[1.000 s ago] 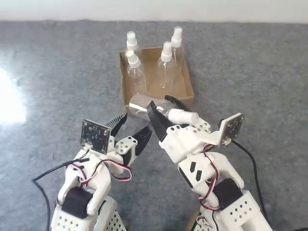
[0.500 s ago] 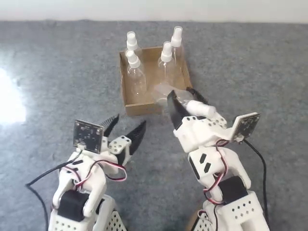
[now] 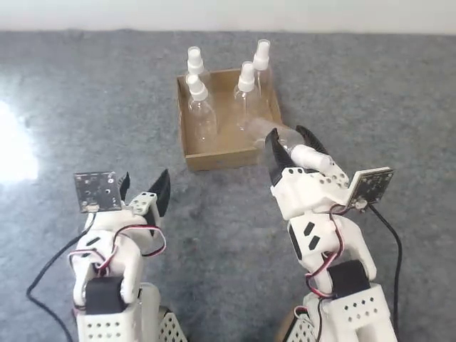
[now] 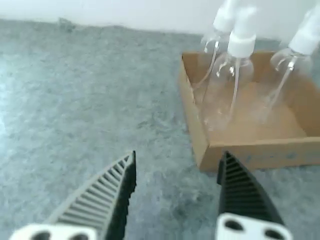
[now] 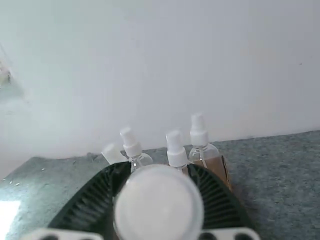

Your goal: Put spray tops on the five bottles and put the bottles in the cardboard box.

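High view: the cardboard box (image 3: 214, 158) sits at upper centre of the grey counter (image 3: 85, 107); four standing bottles (image 3: 201, 114) with white spray tops are upright inside it, two along its left side and two along its right. The right tool (image 3: 288, 139) is just below and right of the box, its black fingers clamped on the held bottle (image 3: 260, 128); this clear bottle lies tilted over the box's lower right corner, with its white spray top pointing back toward the arm. The left tool (image 3: 142, 187) is at lower left, well apart from the box, with its fingers apart and nothing between them.

Left wrist view: the left tool (image 4: 178, 159) shows two ribbed black fingers spread wide at the bottom of the frame, over bare counter (image 4: 75, 100); the cardboard box (image 4: 235, 150) is at right, its near wall just above the right-hand finger; the standing bottles (image 4: 225, 90) rise from it at upper right.

Right wrist view: the right tool (image 5: 157, 170) fills the bottom centre, closed round the held bottle (image 5: 159, 205), whose round white end faces the camera; above it the standing bottles (image 5: 175, 147) stand in a row against a pale wall (image 5: 150, 60); a brown edge of the cardboard box (image 5: 218, 165) shows just right of the fingers; the counter (image 5: 280, 175) runs off to the right.
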`<action>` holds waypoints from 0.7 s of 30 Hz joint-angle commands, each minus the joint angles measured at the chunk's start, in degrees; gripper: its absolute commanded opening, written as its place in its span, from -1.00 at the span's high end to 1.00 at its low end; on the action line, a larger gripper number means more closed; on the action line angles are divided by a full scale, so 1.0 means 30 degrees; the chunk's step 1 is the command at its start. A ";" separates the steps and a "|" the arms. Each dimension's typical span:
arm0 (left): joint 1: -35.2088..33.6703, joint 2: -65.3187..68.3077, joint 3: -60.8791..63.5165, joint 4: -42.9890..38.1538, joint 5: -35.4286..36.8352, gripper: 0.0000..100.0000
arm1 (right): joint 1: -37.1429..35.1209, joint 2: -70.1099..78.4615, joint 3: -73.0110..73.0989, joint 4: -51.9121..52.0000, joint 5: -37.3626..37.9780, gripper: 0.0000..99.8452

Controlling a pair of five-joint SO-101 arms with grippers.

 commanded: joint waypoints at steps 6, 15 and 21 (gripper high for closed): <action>-0.2344 -0.0352 -0.0044 -0.0234 -0.0703 0.51 | 0.0044 -0.0249 -0.1143 0.1480 0.1465 0.93; -0.2462 -0.0352 -0.0015 -0.0234 -0.0703 0.51 | -0.0015 0.4615 -0.7092 0.5231 0.1875 0.93; -0.2462 -0.0352 0.0630 -0.1231 -0.0703 0.51 | -0.0015 0.8923 -0.9114 0.5172 0.2901 0.93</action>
